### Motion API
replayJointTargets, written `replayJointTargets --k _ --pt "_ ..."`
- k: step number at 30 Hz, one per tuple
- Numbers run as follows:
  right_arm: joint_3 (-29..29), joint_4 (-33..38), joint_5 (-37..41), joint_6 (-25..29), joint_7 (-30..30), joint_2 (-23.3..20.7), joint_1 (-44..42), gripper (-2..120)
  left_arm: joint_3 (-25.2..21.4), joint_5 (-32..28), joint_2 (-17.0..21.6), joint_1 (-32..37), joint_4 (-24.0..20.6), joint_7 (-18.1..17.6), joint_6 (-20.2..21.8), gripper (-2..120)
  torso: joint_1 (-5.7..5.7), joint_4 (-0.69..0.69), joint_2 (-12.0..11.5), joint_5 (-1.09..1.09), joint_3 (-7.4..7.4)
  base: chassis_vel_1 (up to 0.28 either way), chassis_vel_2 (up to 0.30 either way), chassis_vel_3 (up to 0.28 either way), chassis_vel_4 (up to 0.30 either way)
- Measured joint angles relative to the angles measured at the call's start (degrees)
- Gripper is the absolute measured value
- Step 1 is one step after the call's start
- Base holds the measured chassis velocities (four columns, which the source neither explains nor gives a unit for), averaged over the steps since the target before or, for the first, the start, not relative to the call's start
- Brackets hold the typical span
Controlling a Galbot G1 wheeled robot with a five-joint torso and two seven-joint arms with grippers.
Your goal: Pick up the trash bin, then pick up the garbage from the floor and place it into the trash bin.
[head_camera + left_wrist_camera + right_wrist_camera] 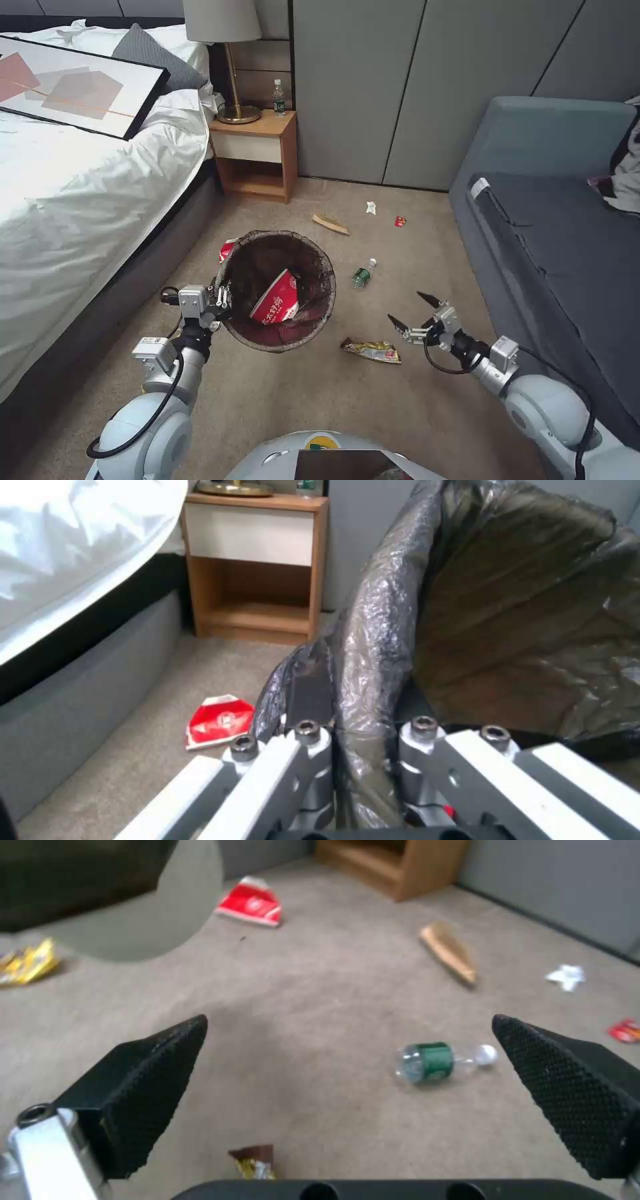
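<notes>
My left gripper is shut on the near-left rim of the trash bin, and its fingers pinch the dark bag folded over that rim. The bin's white underside hangs just above the carpet, and a red-and-white cup lies inside. My right gripper is open and empty, low over the floor. Just beyond it lies a small green-labelled bottle. A yellow wrapper lies to its left. A red packet rests beside the bin.
Farther off lie a brown paper piece, a white scrap and a small red packet. A bed borders the left and a grey sofa the right. A nightstand with a lamp stands at the wall.
</notes>
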Motion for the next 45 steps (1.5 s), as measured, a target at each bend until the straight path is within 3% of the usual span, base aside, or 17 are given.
replayJointTargets --k 3,6,12,17,36,45 --pt "-3.0 -2.0 0.6 -2.5 -1.0 -2.1 3.2 100 0.1 0.0 -0.1 0.0 0.0 0.0 0.0 7 0.0 0.03 0.0 0.01 0.01 0.0 0.0 0.0 0.0" --pt "-6.8 -2.2 2.6 -10.2 0.7 -3.3 5.5 100 0.2 0.1 -0.2 0.0 0.1 0.0 0.0 7 0.0 -0.01 0.0 0.0 0.01 0.0 0.0 0.0 0.0" --pt "-9.9 -4.1 1.7 -19.6 0.4 -2.4 8.4 100 0.6 0.1 -0.2 -0.3 0.8 0.1 0.0 7 0.0 -0.02 0.0 0.0 0.01 0.0 0.0 0.0 0.0" --pt "-11.8 -7.1 1.4 -23.7 -0.8 -0.9 10.5 100 0.9 0.2 -0.2 -0.7 1.4 0.1 0.0 7 0.0 -0.01 0.0 0.0 0.0 0.0 0.0 0.0 0.0" --pt "-20.2 -17.5 -0.2 -31.2 1.9 5.9 19.9 100 1.7 1.0 -0.5 -1.2 3.1 0.4 0.1 7 0.0 0.0 0.0 -0.02 0.0 0.0 0.0 0.0 0.0" --pt "-24.0 -22.9 -1.7 -31.9 3.2 9.8 26.2 100 1.7 1.1 -0.6 -1.3 3.3 0.5 0.0 7 0.0 0.0 0.0 -0.01 0.0 0.0 0.0 0.0 0.0"
